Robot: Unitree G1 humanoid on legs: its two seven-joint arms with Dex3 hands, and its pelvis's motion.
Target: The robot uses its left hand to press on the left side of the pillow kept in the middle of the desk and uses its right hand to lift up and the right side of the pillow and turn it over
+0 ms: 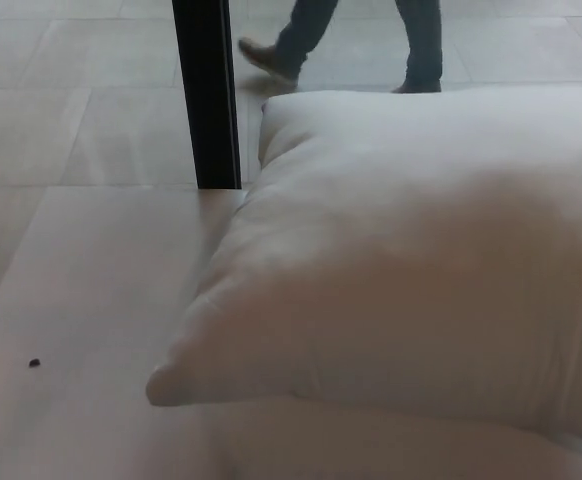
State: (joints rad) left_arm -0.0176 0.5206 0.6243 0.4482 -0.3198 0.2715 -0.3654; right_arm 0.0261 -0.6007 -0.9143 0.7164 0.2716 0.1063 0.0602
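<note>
Pale tiled floor [81,120] seen behind a light desk [91,300]. White pillow [411,270] is laid on desk, filling centre-right. Black post [207,95] at desk's far edge; person's legs [371,40] beyond. Small dark speck [34,362] near left. No robot hands in view, so fingers can't be judged.

pillow [411,260] on desk [91,330], post [206,95] behind, person's legs [371,40] beyond
</note>
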